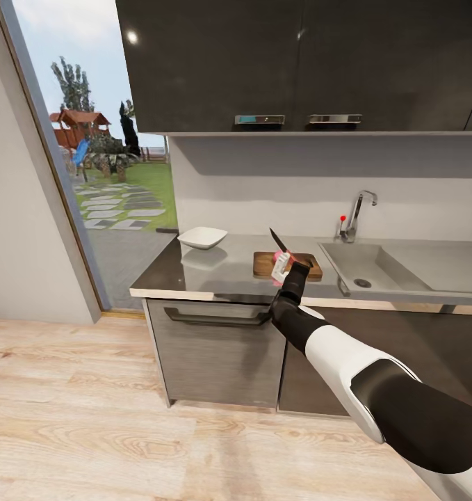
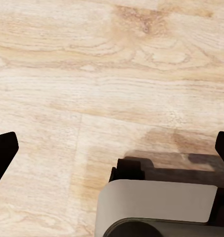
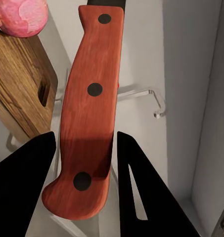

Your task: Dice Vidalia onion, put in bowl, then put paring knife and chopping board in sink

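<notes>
Right gripper jaws clamped on paring knife, red handle between them, blade up over chopping board. Pinkish whole onion on board, uncut as far as right wrist view lets me judge. Step: dicing, just starting. Next: tip blade down, press through onion. Left gripper over wood floor, jaws apart, empty. Counter dark glossy; white bowl left of board, sink right, tap behind. Glass door, garden beyond.
</notes>
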Tool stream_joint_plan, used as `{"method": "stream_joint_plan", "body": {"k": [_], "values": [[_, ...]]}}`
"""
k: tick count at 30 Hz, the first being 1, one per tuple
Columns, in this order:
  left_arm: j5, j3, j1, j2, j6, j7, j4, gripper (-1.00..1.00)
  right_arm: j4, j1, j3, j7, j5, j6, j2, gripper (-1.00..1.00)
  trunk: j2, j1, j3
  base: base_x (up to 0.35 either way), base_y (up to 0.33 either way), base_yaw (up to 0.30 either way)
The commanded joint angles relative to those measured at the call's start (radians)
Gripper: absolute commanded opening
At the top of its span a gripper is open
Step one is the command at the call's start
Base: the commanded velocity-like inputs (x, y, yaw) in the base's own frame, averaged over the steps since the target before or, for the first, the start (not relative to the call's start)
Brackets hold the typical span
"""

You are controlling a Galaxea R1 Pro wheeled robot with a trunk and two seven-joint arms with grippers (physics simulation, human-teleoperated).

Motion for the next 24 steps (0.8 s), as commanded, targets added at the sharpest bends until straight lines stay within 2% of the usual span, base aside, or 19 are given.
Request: {"method": "stream_joint_plan", "body": {"k": [1,24], "values": [[0.007,-0.001,-0.002,0.0,-0.007,-0.001,0.004,1.0,0.001,-0.001,0.004,0.0,0.003,0.007,0.0,-1.0,-0.001,0.0,-0.001,0.0,0.0,0.0],[0.007,-0.001,-0.002,0.0,-0.007,0.0,0.004,1.0,0.015,-0.001,0.006,0.004,0.001,0.01,0.0,-1.0,-0.001,0.0,-0.001,0.0,0.0,0.0]]}}
